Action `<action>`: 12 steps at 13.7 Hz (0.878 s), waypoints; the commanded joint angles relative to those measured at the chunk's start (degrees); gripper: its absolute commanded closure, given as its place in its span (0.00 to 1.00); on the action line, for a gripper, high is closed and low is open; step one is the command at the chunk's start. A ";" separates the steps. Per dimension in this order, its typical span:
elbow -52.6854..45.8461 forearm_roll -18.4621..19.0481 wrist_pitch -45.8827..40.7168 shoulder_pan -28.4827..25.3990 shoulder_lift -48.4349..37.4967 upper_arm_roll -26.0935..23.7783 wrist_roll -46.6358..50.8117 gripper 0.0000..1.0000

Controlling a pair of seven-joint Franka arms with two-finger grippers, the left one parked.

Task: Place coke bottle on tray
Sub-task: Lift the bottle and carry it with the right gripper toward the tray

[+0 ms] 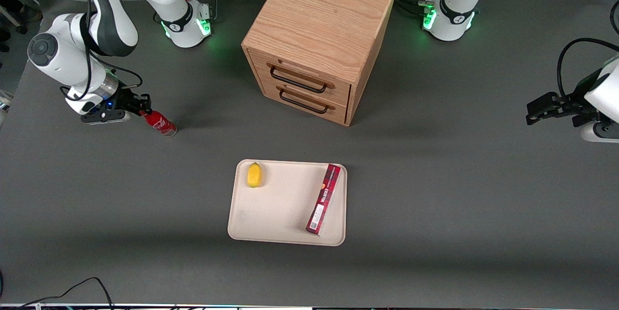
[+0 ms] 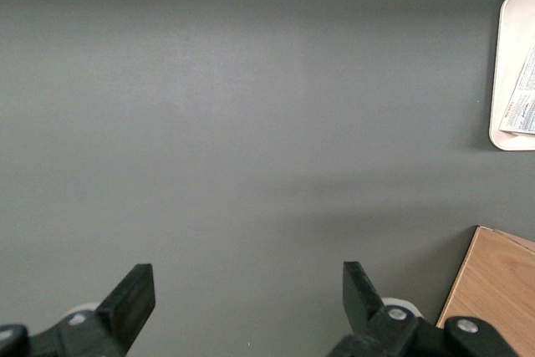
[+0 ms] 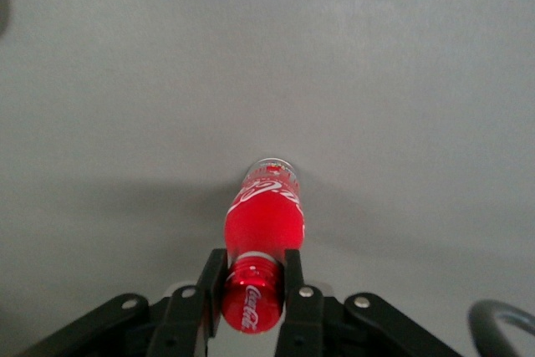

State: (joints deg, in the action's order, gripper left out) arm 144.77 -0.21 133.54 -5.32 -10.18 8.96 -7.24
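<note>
bottle first: the coke bottle [image 1: 160, 123] is clamped at its red cap between my fingers [image 3: 294, 277], its body tilted, base toward the table [image 1: 435, 179]. my gripper [image 1: 143, 106] sits low at the working arm's end of the table, jaws clenched on the cap. the tray [image 1: 271, 213] lies well apart, nearer the front camera than the wooden drawer cabinet [image 1: 316, 39]. on it rest a lemon [image 1: 254, 174] and a dark-red box [image 1: 324, 199].
</note>
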 commanded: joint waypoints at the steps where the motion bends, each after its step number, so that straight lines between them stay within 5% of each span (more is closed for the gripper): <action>1: -13.75 -2.60 -7.12 -2.40 5.59 -2.97 3.18 1.00; 6: -47.78 -2.61 -26.29 -8.64 21.32 -4.91 13.63 1.00; 12: -68.37 -2.43 -28.07 -14.18 37.40 -6.14 24.19 1.00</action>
State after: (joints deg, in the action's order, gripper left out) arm 86.29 -2.07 107.93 -17.99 19.32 2.48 13.61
